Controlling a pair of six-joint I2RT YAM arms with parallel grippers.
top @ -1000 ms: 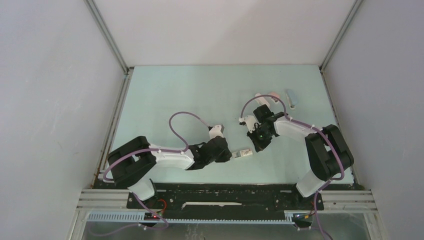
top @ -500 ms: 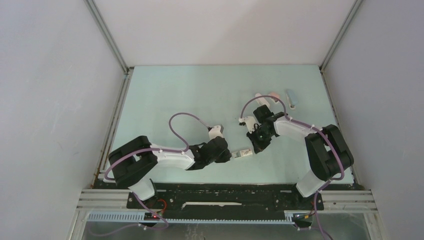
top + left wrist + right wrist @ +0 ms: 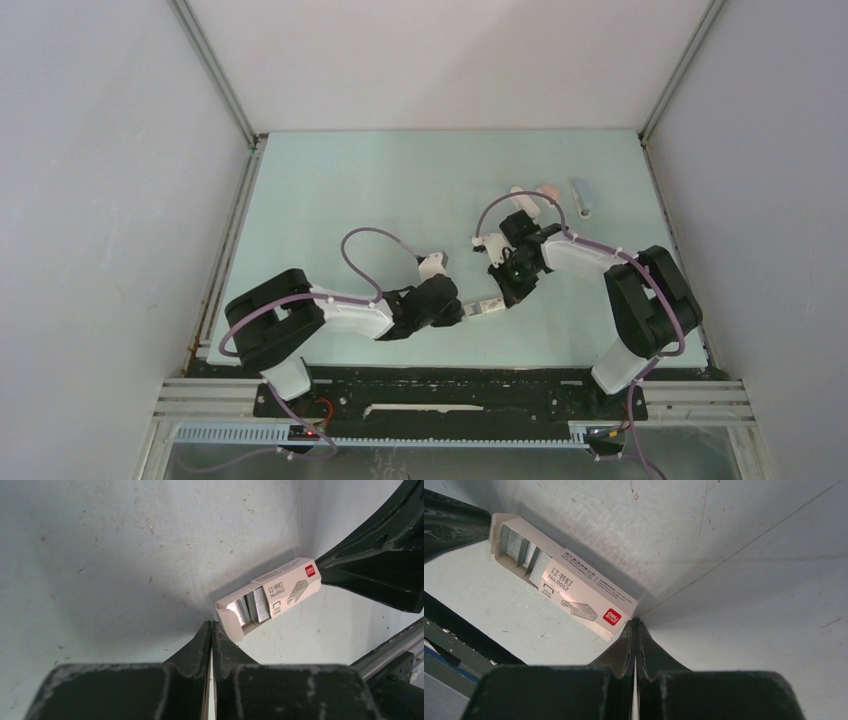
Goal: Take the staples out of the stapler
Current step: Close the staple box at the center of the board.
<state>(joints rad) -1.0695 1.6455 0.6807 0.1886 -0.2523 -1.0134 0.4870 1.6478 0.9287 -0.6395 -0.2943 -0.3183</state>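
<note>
A small white staple box lies on the pale green table between my two grippers. Its open end shows grey metal staple strips, also seen in the right wrist view. My left gripper is shut and empty, its tip touching the box's open flap. My right gripper is shut and empty, its tip against the box's closed end by the red logo. Three mini staplers lie far back right: white, pink and blue.
The table is walled by grey panels left, right and behind. A black rail runs along the near edge. The right arm's cable loops over its wrist.
My right gripper has moved slightly left and nearer to the box's closed end. My left arm has shifted a little right. The box has hardly moved.
</note>
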